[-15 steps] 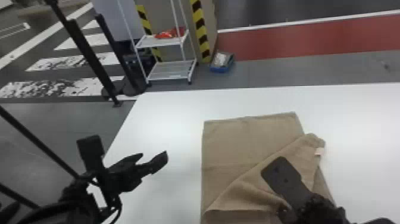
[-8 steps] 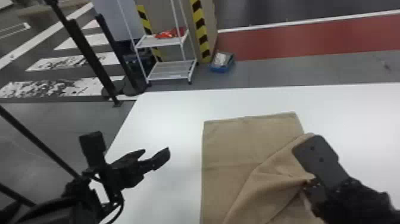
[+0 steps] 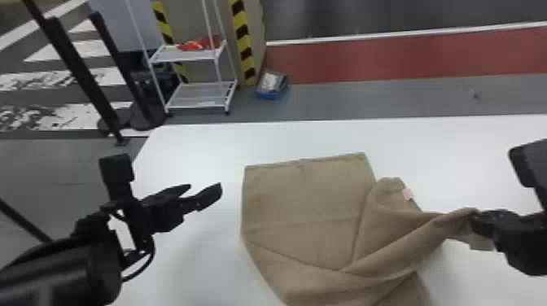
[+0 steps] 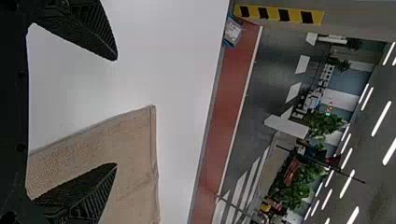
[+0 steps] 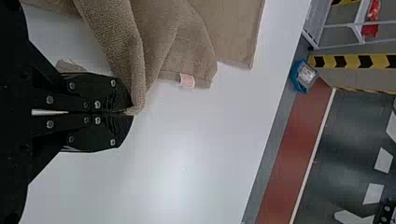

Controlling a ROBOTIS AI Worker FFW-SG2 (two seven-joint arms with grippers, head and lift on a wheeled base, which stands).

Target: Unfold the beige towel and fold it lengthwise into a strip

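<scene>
At bottom, the head view crops the towel (image 3: 305, 203).

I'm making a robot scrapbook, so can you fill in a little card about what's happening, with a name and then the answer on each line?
Towel: beige, far part flat, right part bunched and twisted
Tag: small, pale, at the towel's edge
Right gripper: shut on a pinch of towel
Left gripper: open and empty, left of the towel
Table: white
Behind the table: white shelf cart, blue box on the floor
Strip: not made yet
</scene>
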